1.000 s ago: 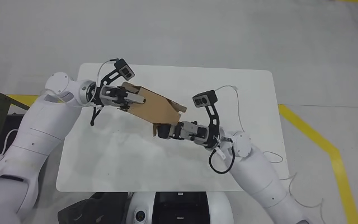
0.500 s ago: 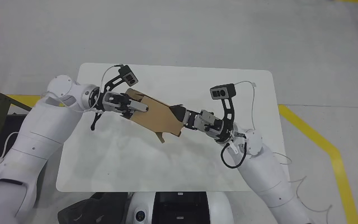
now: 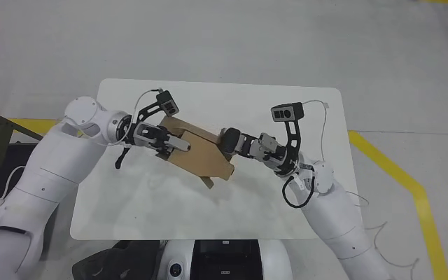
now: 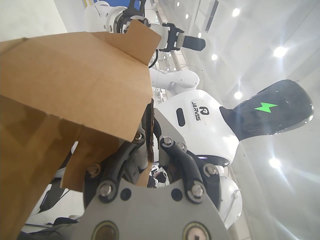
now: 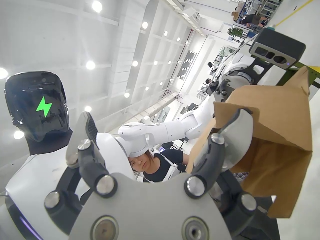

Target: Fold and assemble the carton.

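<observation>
A partly opened brown carton point(image 3: 203, 155) is held above the middle of the white table point(image 3: 301, 210), tilted, with a flap hanging at its near corner. My left gripper point(image 3: 180, 142) is shut on the carton's left edge; in the left wrist view its fingers point(image 4: 140, 138) pinch the corrugated edge of the carton point(image 4: 62, 76). My right gripper point(image 3: 227, 138) is at the carton's far right end, open. In the right wrist view one finger point(image 5: 237, 123) lies against the carton point(image 5: 277, 138), and the other finger point(image 5: 83, 126) stands far apart in free air.
The table's surface around the carton is bare white. A yellow floor line point(image 3: 392, 164) runs past the table's right side, and a dark object point(image 3: 8, 133) sits at the left edge of the top view.
My right gripper has moved from the carton's near side up to its far right end. The carton has swung round and shifted toward the front with my left gripper.
</observation>
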`<action>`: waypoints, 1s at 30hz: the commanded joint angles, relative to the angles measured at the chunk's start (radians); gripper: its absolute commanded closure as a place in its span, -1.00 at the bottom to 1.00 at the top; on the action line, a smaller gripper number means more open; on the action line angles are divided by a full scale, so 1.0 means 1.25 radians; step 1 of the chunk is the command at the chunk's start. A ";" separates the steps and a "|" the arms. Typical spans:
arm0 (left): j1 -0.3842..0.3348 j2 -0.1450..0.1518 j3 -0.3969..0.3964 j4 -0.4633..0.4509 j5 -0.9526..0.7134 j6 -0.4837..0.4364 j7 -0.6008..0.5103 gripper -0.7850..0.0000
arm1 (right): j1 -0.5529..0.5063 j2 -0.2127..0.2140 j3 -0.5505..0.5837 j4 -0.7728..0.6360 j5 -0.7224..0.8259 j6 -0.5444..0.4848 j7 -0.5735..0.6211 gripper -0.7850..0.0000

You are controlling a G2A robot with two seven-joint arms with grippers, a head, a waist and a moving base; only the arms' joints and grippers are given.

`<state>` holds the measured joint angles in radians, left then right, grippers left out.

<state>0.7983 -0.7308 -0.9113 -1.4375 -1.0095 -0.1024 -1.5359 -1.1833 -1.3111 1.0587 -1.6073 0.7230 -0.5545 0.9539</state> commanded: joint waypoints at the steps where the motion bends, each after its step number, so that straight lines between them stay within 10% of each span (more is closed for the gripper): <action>1: -0.003 0.001 0.006 -0.004 0.003 0.002 0.000 1.00 | 0.004 0.000 -0.004 0.002 -0.006 0.010 0.007 -1.00; 30: -0.026 -0.019 -0.014 0.084 0.014 -0.067 0.025 1.00 | -0.033 0.000 -0.006 -0.044 0.027 0.015 0.041 -1.00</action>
<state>0.7658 -0.7535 -0.9283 -1.3333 -0.9977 -0.1861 -1.5083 -1.2239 -1.3115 1.0516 -1.6590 0.7552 -0.5362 1.0038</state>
